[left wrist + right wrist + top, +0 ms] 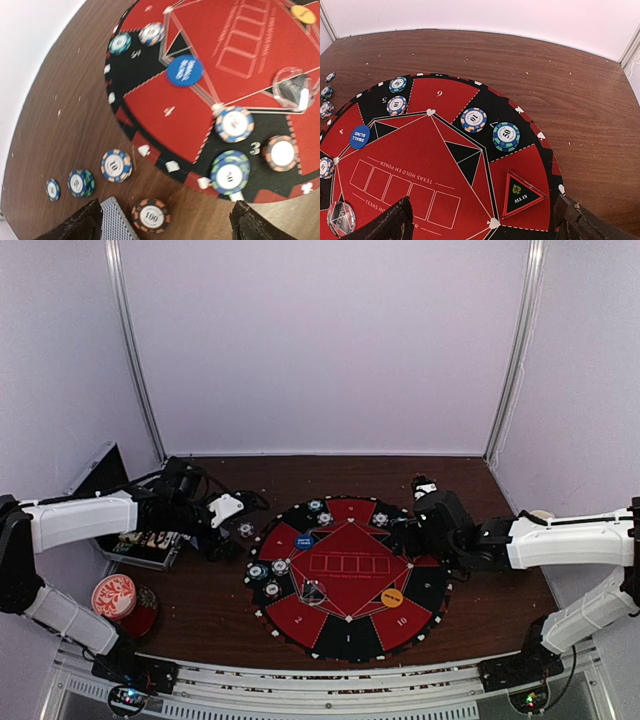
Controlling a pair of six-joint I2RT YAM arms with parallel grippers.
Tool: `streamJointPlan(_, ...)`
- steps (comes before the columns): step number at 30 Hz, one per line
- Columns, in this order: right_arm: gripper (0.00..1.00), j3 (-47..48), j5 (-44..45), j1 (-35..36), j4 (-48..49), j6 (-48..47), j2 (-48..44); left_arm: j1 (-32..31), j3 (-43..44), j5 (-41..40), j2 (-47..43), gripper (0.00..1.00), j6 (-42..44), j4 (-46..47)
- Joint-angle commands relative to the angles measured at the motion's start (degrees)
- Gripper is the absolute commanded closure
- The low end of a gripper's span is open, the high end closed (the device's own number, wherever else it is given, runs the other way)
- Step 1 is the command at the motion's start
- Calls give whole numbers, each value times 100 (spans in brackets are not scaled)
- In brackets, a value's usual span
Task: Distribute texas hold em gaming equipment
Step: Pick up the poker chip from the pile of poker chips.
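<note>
Currently the distribution is judged partly complete. On the round red-and-black mat (350,560), small round striped-edge poker chips (473,119) occupy several black sectors: two by the numeral 5, two in the sector next to the red 6, and three around the numeral 3. The blue round button disc (185,70) and the orange round button disc (392,596) both lie on the mat, well apart.

Items not yet placed:
- Three more striped chips lie in a row on the brown wooden table (50,125), just beside the mat edge
- A brown-and-white striped chip marked 100 (151,216) lies on the table, off the mat
- The grey-blue-backed playing cards (116,222) lie just beside that chip; no card shows on the mat

Gripper condition:
- Left gripper (166,212): fingers spread wide, holding nothing, with the 100 chip and the cards on the table between them
- Right gripper (484,207): fingers spread wide and empty, above the mat's right side, near the ALL IN triangle

Limits of observation: the cards are cut off by the lower frame edge, so their number cannot be told. The left wrist view is blurred. A clear faceted piece (292,90) on the mat cannot be identified. In the top view the left arm covers the 100 chip and the cards
</note>
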Motion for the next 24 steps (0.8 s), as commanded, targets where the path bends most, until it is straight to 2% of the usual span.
streamJointPlan(1, 0, 56, 41, 46, -8, -32, -90, 290, 274, -232, 539, 9, -238, -83)
streamJointPlan(11, 0, 50, 31, 55, -7, -32, -81, 548, 435, -657, 1207, 11, -375, 28)
streamJointPlan(24, 0, 64, 31, 70, -15, -40, -57, 689, 538, -608, 1657, 28, -353, 28)
